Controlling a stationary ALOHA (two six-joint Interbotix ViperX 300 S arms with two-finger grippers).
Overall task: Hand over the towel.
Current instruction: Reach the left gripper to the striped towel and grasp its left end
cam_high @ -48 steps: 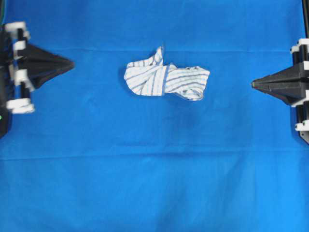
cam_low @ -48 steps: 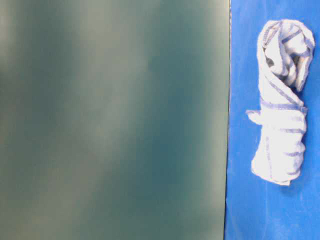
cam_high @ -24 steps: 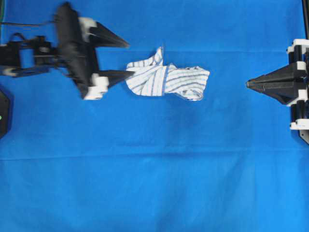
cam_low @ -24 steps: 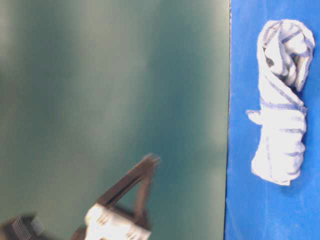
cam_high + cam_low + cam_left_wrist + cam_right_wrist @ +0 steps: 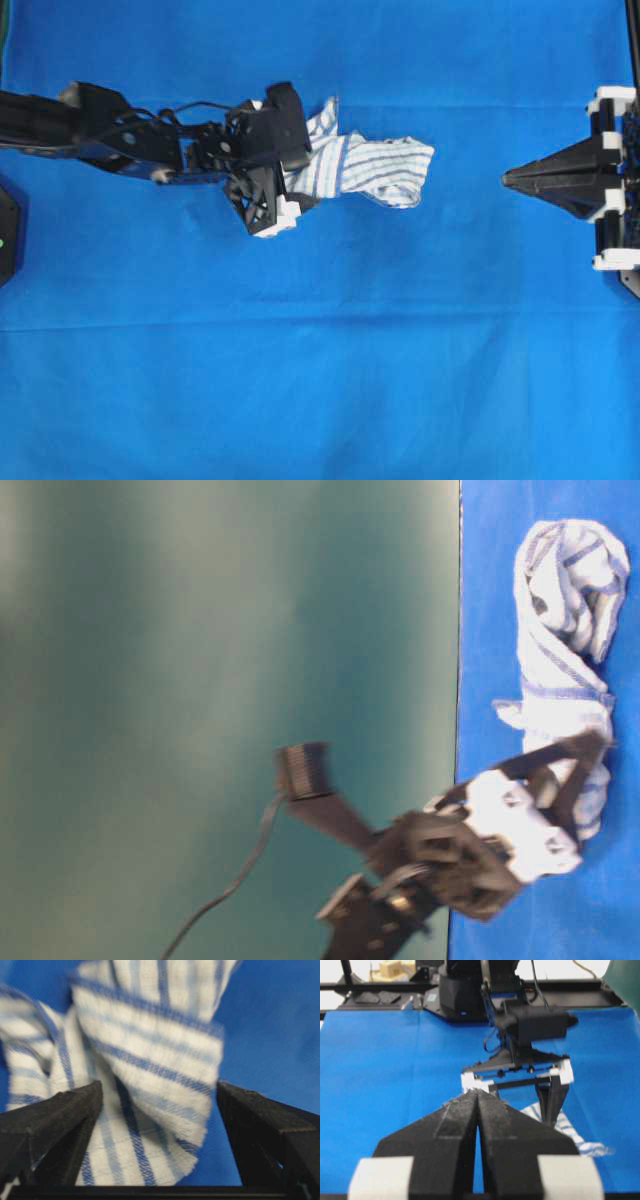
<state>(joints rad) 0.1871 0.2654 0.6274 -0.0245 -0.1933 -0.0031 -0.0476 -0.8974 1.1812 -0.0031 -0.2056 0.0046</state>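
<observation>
The towel (image 5: 378, 168), a crumpled white cloth with thin blue-grey stripes, lies on the blue sheet at mid-table. My left gripper (image 5: 288, 170) is down over the towel's left end, open, one finger on each side of the cloth. In the left wrist view the towel (image 5: 150, 1060) fills the gap between the black fingers (image 5: 65, 1115), which do not pinch it. The table-level view shows the gripper (image 5: 575, 770) at the towel's near end (image 5: 565, 610). My right gripper (image 5: 508, 179) is shut and empty at the right edge, pointing at the towel, well apart from it.
The large plain blue sheet (image 5: 320, 350) covers the whole table. In the right wrist view the left arm's base and some equipment (image 5: 470, 990) stand beyond the far edge of the sheet. A dark green wall (image 5: 220, 680) fills the table-level view's left.
My left arm has swung in from the left edge, opened, and come down over the towel's left end. My right gripper has crept slightly left and stays shut. The towel has barely moved.
</observation>
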